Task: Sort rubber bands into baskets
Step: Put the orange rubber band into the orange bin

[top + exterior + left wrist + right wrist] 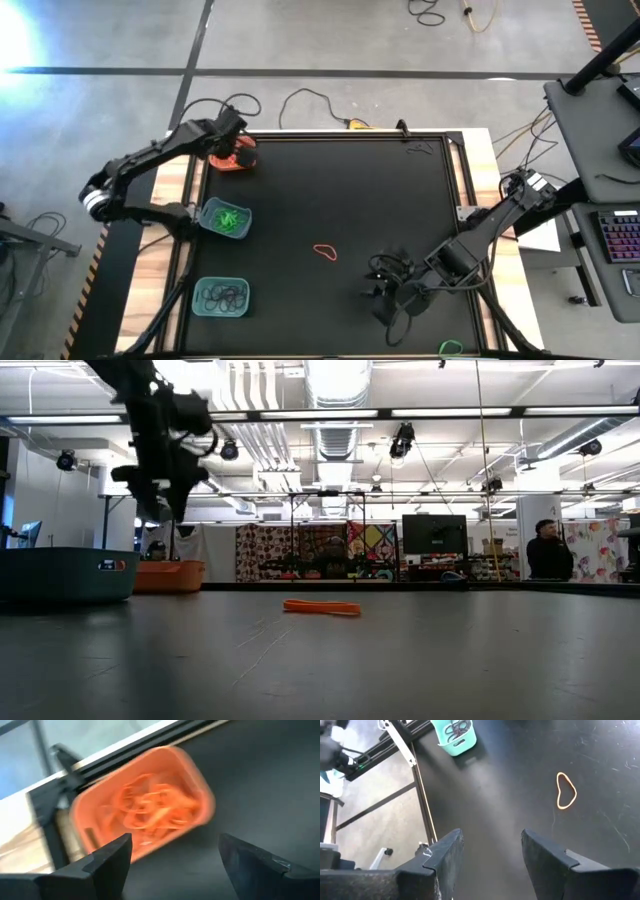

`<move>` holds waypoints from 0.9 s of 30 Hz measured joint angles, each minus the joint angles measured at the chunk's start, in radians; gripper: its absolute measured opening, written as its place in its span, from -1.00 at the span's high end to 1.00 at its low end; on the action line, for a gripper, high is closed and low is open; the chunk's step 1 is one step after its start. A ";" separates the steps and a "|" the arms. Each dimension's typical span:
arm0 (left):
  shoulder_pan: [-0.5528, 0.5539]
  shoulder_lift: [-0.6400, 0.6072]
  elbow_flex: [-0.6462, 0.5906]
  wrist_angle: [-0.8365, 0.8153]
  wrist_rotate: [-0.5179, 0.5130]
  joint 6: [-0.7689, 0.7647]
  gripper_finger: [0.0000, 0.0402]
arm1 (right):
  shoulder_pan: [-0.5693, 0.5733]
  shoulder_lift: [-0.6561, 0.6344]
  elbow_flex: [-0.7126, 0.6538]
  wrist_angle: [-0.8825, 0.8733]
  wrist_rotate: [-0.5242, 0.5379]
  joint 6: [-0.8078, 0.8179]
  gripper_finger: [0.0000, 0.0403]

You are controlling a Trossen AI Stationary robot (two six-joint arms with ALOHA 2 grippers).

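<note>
An orange basket holding orange rubber bands stands at the table's far left. My left gripper hangs above it, open and empty. A teal basket with green bands and a teal basket with black bands stand along the left edge. One orange rubber band lies flat on the mat near the middle; it also shows in the right wrist view. My right gripper is open and empty near the front, to the right of that band.
A green band lies at the table's front right edge and a dark band at the far right. Cables trail on the floor beyond the far edge. A person stands far behind the table.
</note>
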 joint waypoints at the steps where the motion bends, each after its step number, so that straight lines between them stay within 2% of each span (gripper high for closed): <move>1: -0.033 -0.020 0.000 0.000 0.011 -0.007 -0.40 | 0.000 0.000 0.000 0.000 0.001 -0.002 0.04; 5: -0.211 -0.094 0.000 0.010 0.052 -0.053 -0.40 | 0.000 0.000 -0.003 0.000 0.010 -0.012 0.04; 11: -0.568 -0.115 -0.006 0.107 0.074 -0.141 -0.40 | -0.003 0.000 -0.008 0.000 0.028 -0.011 0.04; 18: -0.972 -0.011 -0.046 0.415 0.074 0.079 -0.40 | -0.005 0.000 -0.010 0.001 0.028 -0.010 0.04; 21: -1.040 0.069 -0.051 0.485 0.099 0.072 -0.40 | -0.005 0.000 -0.010 0.000 0.027 -0.009 0.04; 27: -1.076 0.241 -0.053 0.622 0.135 0.062 -0.40 | -0.009 0.000 -0.010 0.001 0.026 0.002 0.04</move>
